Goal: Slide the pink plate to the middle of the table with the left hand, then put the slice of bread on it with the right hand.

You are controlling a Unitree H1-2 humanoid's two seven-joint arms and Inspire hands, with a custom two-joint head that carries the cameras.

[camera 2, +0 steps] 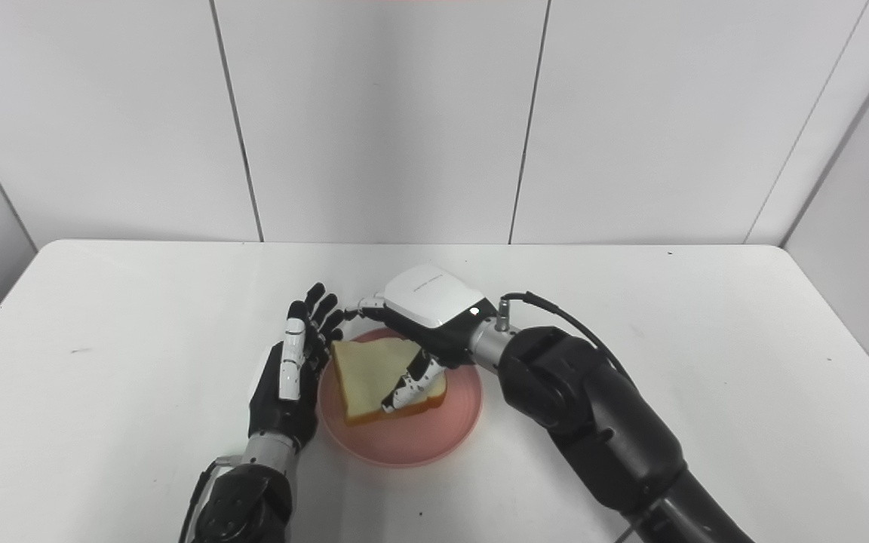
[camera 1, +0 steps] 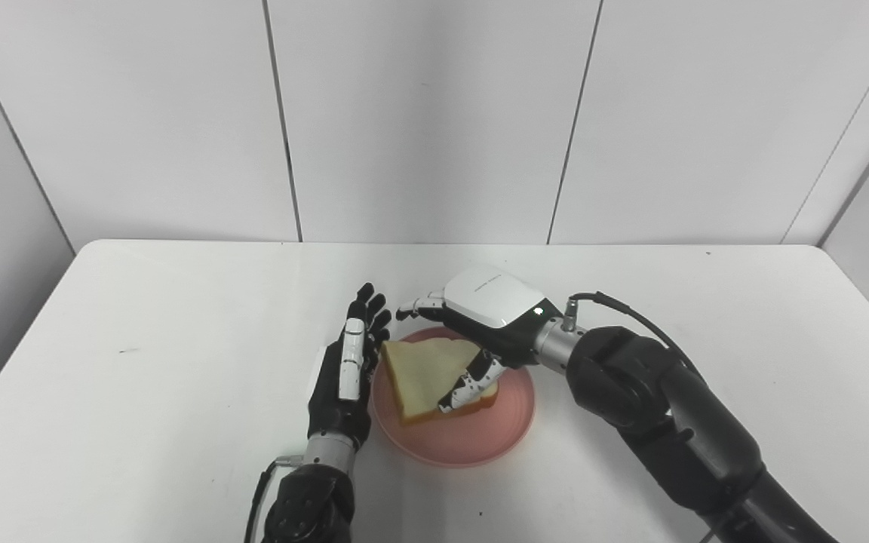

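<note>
Right robot hand (camera 1: pixel 480 317) open over bread slice (camera 1: pixel 427 369) on pink plate (camera 1: pixel 472 441), left robot hand (camera 2: pixel 287 377) spread beside plate rim, views alike

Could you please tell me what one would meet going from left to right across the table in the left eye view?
Left hand, standing open at the plate's left edge → slice of bread lying on the pink plate → right hand, with a finger on the bread.

No legible txt. Only a small grey print line on the white back cover of the right hand (camera 1: pixel 480 317), near table centre, too small and blurred to read.
</note>
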